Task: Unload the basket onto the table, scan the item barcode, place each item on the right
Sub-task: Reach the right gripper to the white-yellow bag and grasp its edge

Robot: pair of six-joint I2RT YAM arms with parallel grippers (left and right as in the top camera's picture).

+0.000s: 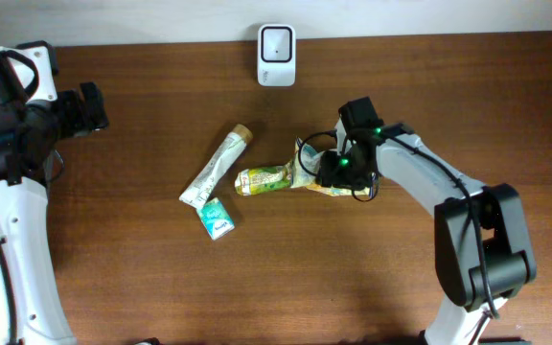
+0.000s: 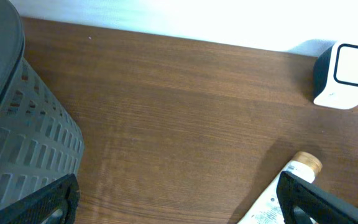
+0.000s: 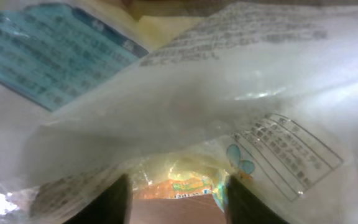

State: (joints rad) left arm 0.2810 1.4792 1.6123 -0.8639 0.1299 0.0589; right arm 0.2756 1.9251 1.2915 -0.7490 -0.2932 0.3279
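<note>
The bag (image 1: 274, 178) lies mid-table, its long axis running left to right. My right gripper (image 1: 338, 171) is at its right end, the arm reaching in from the right with the wrist bent down. Crinkled plastic sits between its fingers (image 3: 114, 199); I cannot tell if they grip. The scanner (image 1: 276, 55) stands beyond the bag at the far edge. My left gripper (image 1: 94, 105) hangs released, well apart.

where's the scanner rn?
Overhead view: the white scanner stands at the table's far edge, about centre, beyond the capped end of the white tube. In the left wrist view it sits upper right.
</note>
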